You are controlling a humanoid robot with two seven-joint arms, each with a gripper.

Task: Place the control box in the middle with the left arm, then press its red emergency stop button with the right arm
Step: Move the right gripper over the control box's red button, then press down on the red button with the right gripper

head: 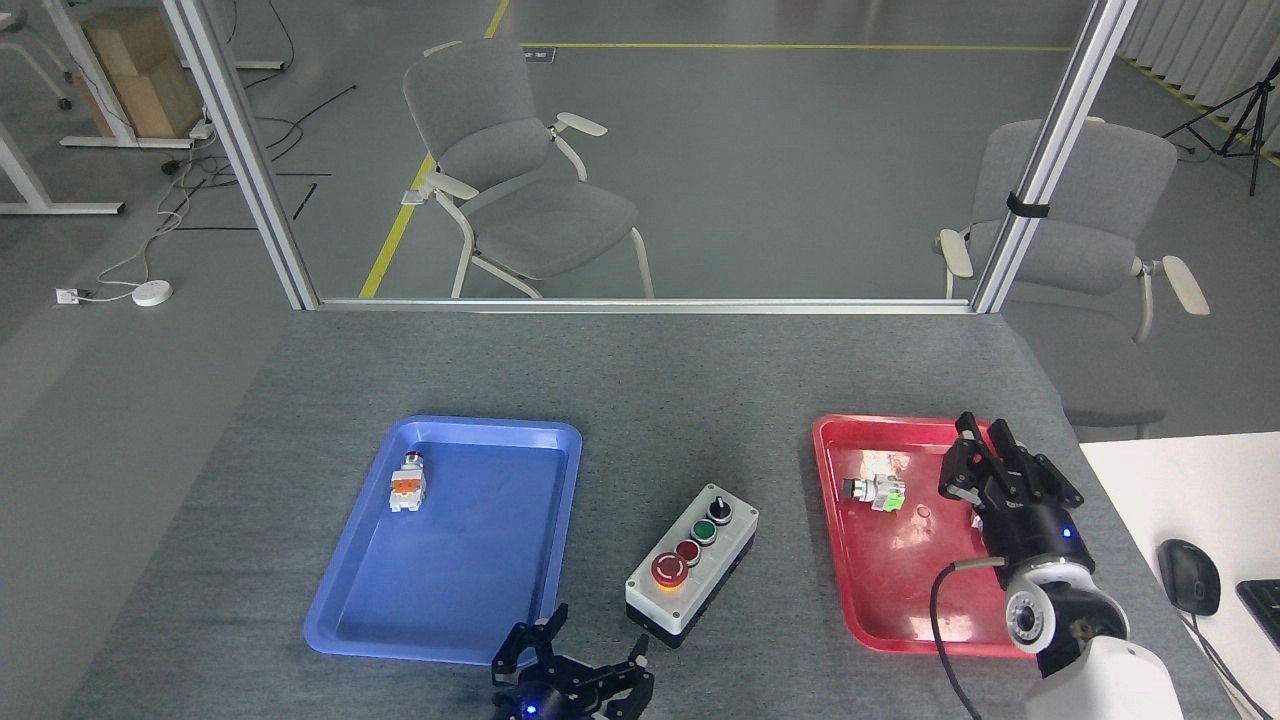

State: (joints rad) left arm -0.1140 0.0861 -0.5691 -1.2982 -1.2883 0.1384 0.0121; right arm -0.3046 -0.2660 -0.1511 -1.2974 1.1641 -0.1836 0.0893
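Our control box (692,562) sits on the grey bench (660,400) between the blue tray (560,470) and the red tray (835,560), closer to the near edge than the far one, turned at a slant so that its black knob end points toward the far right. Its big red emergency stop button (669,569) is at the near end of the lid, with the small red button, the green button and the knob in a row beyond it. Our left gripper (590,665) is low at the near edge of the bench, just off the near right corner of the blue tray and beside the near end of the box, apart from it, fingers spread wide and holding nothing. Our right gripper (985,455) is over the far right part of the red tray, its fingers drawn close together with nothing between them. A small white-and-orange switch part (407,483) lies near the far left corner of the blue tray, and a small green-tipped switch part (875,491) lies near the far left of the red tray.
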